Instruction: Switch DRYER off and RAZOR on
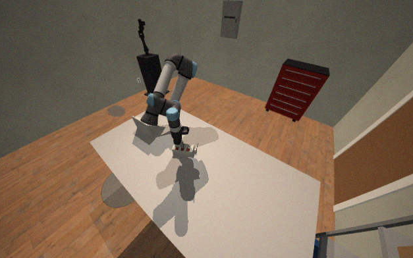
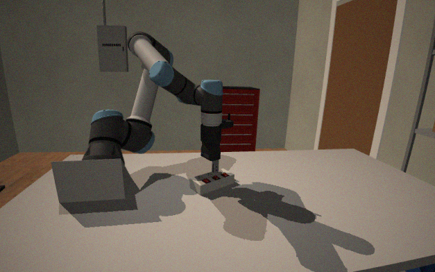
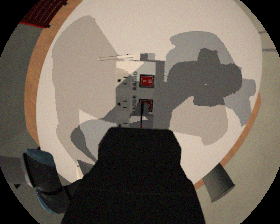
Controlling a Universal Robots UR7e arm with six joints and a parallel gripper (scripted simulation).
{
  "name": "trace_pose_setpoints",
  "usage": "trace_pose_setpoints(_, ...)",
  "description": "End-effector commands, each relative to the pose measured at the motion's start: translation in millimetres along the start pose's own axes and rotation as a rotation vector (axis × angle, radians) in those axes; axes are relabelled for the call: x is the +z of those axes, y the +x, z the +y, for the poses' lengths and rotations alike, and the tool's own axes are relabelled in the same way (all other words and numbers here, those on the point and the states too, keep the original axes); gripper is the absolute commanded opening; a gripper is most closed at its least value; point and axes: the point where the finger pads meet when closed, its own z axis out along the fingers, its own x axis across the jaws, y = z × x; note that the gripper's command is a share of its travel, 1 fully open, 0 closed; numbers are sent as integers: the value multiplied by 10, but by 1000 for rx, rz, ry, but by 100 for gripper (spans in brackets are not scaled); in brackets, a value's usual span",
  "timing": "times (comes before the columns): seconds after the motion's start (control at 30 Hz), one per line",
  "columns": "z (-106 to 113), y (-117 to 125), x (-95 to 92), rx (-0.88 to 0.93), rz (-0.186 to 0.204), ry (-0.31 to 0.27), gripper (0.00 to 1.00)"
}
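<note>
Exterior view, left to right: we see the arm's base (image 2: 62, 194), then the strip (image 2: 213, 182) flat on the table (image 2: 357, 208), three red switches up. Gripper (image 2: 215, 168), fingers fully closed on nothing, hangs just over it. Switch labels are unreadable.

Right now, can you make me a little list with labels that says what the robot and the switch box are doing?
Robot arm: reaching straight down over the table
Pincer: shut, holding nothing, tips just above the power strip
Power strip: white, lying flat, right way up
Switches: three red ones in a row on top
Pincer aim: near the middle switch, by the exterior view; contact cannot be told
Labels: too small to read
Behind: a red drawer cabinet by the wall
</note>
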Motion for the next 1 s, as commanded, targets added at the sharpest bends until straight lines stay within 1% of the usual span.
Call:
trace_pose_setpoints(0.0,-2,5,64,0,1,1,0)
trace_pose_setpoints(0.43,-2,5,135,0,1,1,0)
trace_pose_setpoints(0.97,-2,5,143,0,1,1,0)
